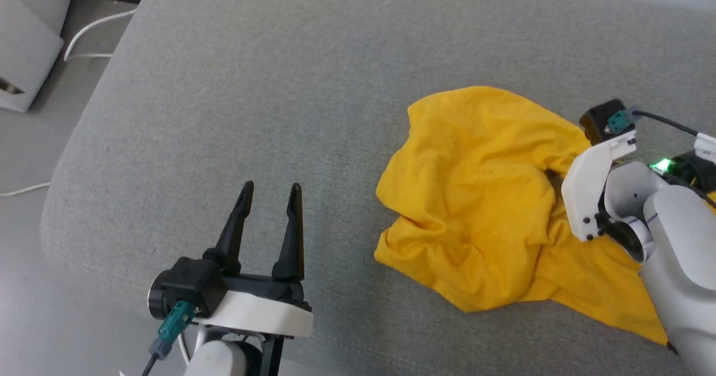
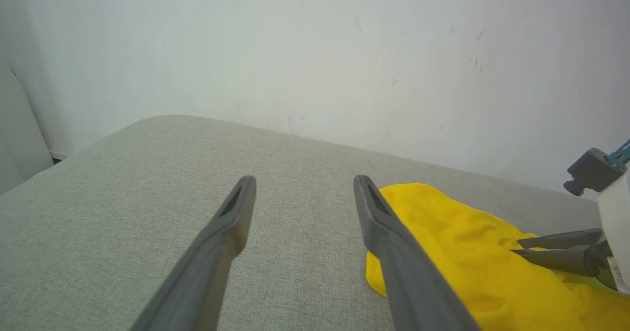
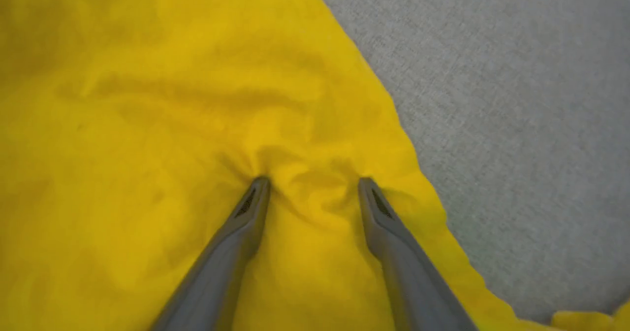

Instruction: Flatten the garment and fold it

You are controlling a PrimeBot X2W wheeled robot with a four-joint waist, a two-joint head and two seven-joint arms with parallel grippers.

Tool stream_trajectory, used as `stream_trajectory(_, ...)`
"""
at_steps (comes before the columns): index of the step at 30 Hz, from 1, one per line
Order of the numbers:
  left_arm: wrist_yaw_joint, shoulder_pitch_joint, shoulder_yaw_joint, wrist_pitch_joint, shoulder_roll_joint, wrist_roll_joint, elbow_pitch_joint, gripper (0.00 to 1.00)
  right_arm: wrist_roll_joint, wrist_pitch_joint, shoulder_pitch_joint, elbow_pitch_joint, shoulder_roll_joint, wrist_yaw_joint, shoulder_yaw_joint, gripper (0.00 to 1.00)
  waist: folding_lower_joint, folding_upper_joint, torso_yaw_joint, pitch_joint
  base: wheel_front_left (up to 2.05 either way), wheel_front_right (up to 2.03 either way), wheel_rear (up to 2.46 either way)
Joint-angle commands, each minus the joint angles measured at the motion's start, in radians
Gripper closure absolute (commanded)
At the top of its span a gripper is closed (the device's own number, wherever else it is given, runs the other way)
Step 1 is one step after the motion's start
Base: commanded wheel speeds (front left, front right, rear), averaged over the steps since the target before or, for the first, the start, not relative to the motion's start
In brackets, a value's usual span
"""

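Left hand at 7 o'clock: fingers spread, empty, well apart from garment. Garment crumpled at 3–4 o'clock on grey cushion. Right hand at 3 o'clock: fingers apart, tips dug into fabric, nothing pinched. My worry: closing here catches several layers and lifts the whole lump.

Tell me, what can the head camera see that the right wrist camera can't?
Head view adds: the open left gripper above the grey cushion, a white cable on the floor, and the garment as one whole crumpled heap. Right wrist view adds: the right gripper up close, open, tips pressed into the fabric with a wrinkle bunched between them. Both share: the yellow garment lying on the grey cushion.
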Motion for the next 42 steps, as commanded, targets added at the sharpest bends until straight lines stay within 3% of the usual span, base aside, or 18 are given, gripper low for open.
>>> stream_trajectory(1,0.001,-0.014,-0.002,-0.005,-0.002,-0.007,0.002,0.00,-0.019,-0.008,0.014,0.040,0.012,-0.001,0.000,1.00,0.0001,0.0000,0.014,0.013,0.00,0.00,0.00)
stream_trajectory(7,0.006,-0.007,0.002,-0.005,-0.002,-0.009,0.010,0.00,-0.034,-0.090,-0.026,0.059,0.029,-0.001,0.001,1.00,0.0001,0.0000,0.012,-0.006,0.00,0.00,0.00)
stream_trajectory(16,0.011,-0.003,-0.005,-0.005,-0.002,-0.018,0.004,0.00,-0.018,-0.174,-0.209,-0.033,0.031,-0.001,0.004,1.00,0.0001,0.0000,0.013,-0.011,0.00,0.00,0.00)
stream_trajectory(21,0.012,-0.014,-0.020,-0.005,-0.002,-0.031,-0.001,0.00,-0.077,-0.218,-0.308,-0.016,0.028,-0.001,-0.015,1.00,0.0001,0.0000,0.040,0.019,0.00,0.00,0.00)
stream_trajectory(26,0.011,-0.028,-0.047,-0.005,-0.002,-0.045,0.008,0.00,-0.186,-0.264,-0.342,0.088,0.030,-0.001,-0.078,1.00,0.0001,0.0000,0.088,0.048,0.00,0.00,0.00)
stream_trajectory(28,0.014,-0.033,-0.056,-0.005,-0.002,-0.049,0.009,0.00,-0.230,-0.270,-0.343,0.140,0.039,-0.001,-0.114,0.00,0.0001,0.0000,0.105,0.060,0.00,0.00,0.00)
stream_trajectory(34,0.025,-0.042,-0.060,-0.005,-0.002,-0.057,0.005,0.00,-0.301,-0.319,-0.348,0.224,0.094,-0.001,-0.161,0.00,0.0001,0.0000,0.117,0.078,0.00,0.00,0.00)
stream_trajectory(42,0.025,-0.031,-0.041,-0.005,-0.002,-0.039,0.013,0.00,-0.211,-0.319,-0.359,0.228,0.115,-0.001,-0.093,0.00,0.0001,0.0000,0.054,0.030,0.00,0.00,0.00)
